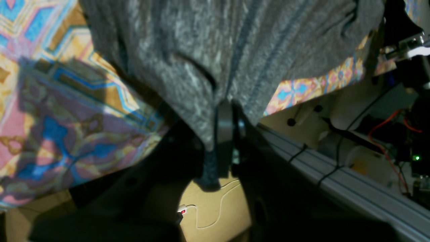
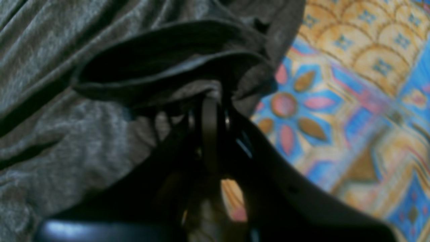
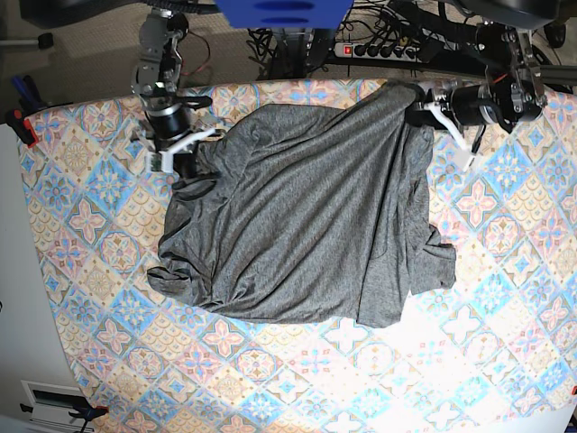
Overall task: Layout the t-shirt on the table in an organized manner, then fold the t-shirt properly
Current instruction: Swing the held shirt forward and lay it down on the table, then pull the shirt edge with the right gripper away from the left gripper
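The dark heather-grey t-shirt (image 3: 297, 216) lies spread and rumpled across the middle of the patterned table (image 3: 505, 298). My left gripper (image 3: 416, 101) is at the far right corner of the shirt, shut on a pinch of fabric lifted off the cloth. In the left wrist view the t-shirt (image 1: 215, 50) hangs bunched from the closed gripper (image 1: 224, 114). My right gripper (image 3: 191, 155) holds the shirt's far left corner. The right wrist view shows folded hem fabric of the t-shirt (image 2: 84, 127) pinched in the gripper (image 2: 210, 111).
Beyond the table's far edge stand cables, a power strip (image 3: 379, 50) and a blue block (image 3: 284, 13). An aluminium rail (image 1: 352, 181) and wiring run past the table edge in the left wrist view. A black clamp (image 3: 23, 126) grips the left edge.
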Robot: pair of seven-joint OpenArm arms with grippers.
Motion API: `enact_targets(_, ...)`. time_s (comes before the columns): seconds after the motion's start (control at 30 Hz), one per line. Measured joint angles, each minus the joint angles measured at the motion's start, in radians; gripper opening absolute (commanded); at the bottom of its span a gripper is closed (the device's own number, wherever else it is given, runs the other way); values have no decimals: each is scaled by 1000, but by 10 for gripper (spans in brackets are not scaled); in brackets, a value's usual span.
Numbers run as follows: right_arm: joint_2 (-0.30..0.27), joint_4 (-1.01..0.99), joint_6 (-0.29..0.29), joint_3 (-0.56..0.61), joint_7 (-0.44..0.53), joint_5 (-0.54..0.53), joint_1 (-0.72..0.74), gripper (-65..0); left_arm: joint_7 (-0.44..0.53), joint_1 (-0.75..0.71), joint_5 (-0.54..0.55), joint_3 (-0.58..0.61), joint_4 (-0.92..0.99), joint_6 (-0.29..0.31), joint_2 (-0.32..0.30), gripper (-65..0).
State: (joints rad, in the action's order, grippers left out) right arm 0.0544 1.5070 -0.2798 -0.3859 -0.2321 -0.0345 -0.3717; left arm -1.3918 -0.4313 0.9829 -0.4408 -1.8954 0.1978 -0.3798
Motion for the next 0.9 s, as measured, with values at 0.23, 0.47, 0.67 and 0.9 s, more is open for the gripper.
enact_targets(0.23,-4,-72,-29,-151,49,-85,11,-650,0,-23,-222,1,2,0,23,-650)
enact_targets(0.47,3,-136,-100,-218,79,-117,25,-650,0,-23,-297,3,2,0,28,-650)
enact_targets(0.67,21,-208,-182,-367,41,-138,115,-650,0,-24,-352,1,3,0,31,-650)
enact_targets(0.9,14,-260,-155,-501,35,-123,190,-650,8,-21,-396,10,3,0,53,-650)
